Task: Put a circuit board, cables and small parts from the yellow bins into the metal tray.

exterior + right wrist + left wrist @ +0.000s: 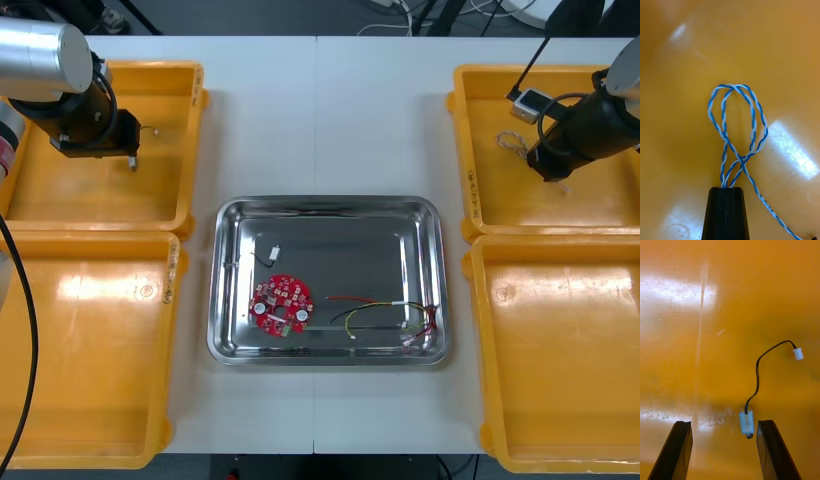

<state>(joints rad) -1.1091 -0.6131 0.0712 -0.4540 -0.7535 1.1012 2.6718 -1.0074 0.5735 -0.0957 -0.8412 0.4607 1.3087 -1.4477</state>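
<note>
Pinched in our right gripper [725,189], the twisted blue and white cable [733,86] loops over the far right yellow bin [490,72]. It looks light and floppy, so gathered strands suit gripping. Our left gripper [723,424] hangs open beside a black cable [757,371].

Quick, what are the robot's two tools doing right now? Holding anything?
Left tool: open, holding nothing; black cable lies near it.
Right tool: shut on the blue and white cable.

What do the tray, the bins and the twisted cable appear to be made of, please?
Metal tray: likely polished steel, mirror-bright. Yellow bins: probably moulded plastic, glossy glare. Twisted blue and white cable, pinched in the right pincer: apparently plastic-sheathed wire, smooth.
</note>
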